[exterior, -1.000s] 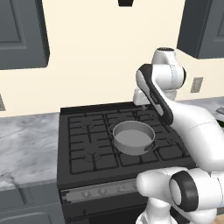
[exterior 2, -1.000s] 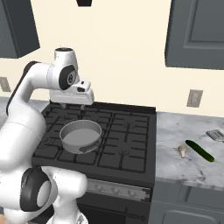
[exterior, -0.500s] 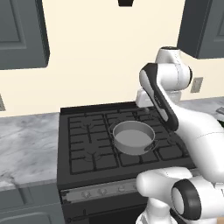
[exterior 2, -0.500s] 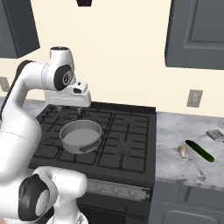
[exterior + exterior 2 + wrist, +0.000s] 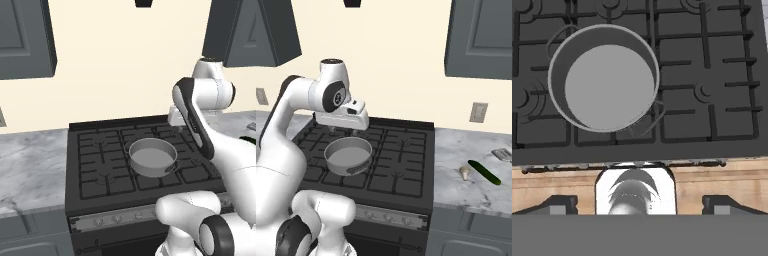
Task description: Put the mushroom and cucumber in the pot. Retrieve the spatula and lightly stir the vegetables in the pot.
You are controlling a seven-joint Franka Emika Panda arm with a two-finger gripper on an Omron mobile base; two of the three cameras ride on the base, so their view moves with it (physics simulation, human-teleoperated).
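Above the back of the stove point(image 5: 406, 155), the gripper point(image 5: 342, 130) hangs with its fingers spread apart and nothing between them. Just below and in front of it, one pot point(image 5: 347, 156) sits on the grates: shallow, round, grey metal, flat-bottomed, with thin wire side handles. Well apart to the right, on the marble tabletop point(image 5: 456, 150), lie one small beige mushroom point(image 5: 464, 172) and, just beside it, one slim dark green cucumber point(image 5: 484, 172).
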